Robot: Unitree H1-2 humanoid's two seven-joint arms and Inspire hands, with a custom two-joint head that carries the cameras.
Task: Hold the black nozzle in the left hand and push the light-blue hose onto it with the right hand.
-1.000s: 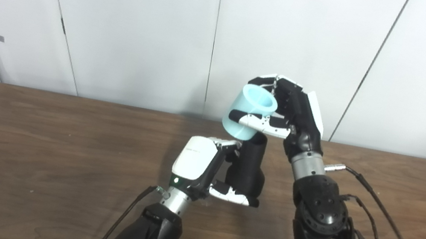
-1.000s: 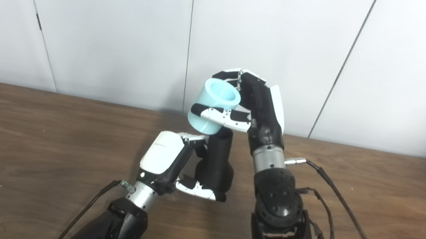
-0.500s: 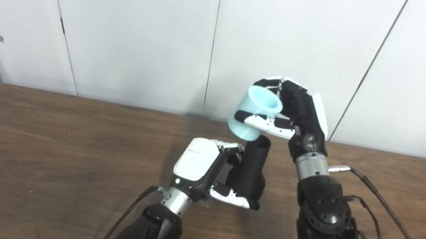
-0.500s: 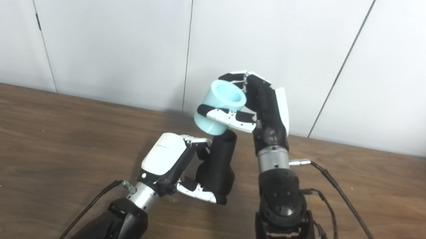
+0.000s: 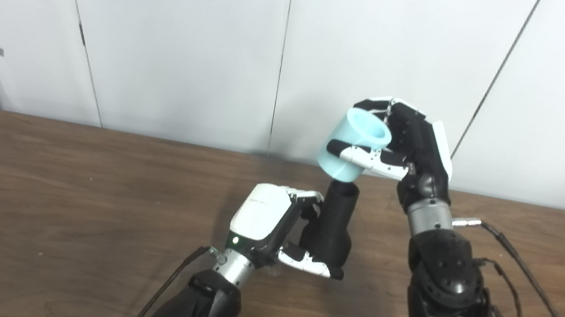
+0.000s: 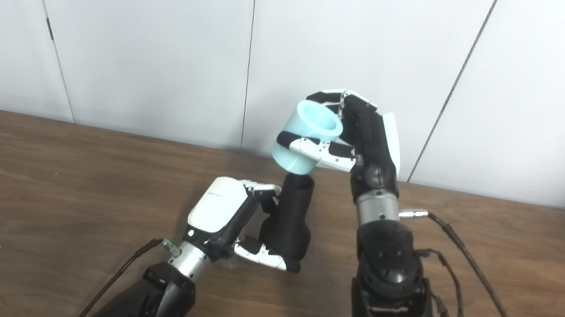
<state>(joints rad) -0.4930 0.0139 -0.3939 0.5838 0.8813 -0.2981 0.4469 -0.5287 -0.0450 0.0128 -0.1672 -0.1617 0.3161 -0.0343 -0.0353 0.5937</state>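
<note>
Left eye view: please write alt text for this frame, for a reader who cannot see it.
The right hand holds a short light-blue hose tilted just above the open top of a black nozzle, not yet pushed on. The left hand grips the nozzle upright above a brown wooden table, with white wall panels behind.

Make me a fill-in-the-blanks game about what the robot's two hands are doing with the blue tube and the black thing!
1. The left hand is holding the ____ nozzle.
2. The light-blue hose is held by the ____ hand.
3. The hose is just ____ the nozzle's open top, not pushed on yet.
4. The table under both arms is made of brown ____.

Missing words: black; right; above; wood
</note>
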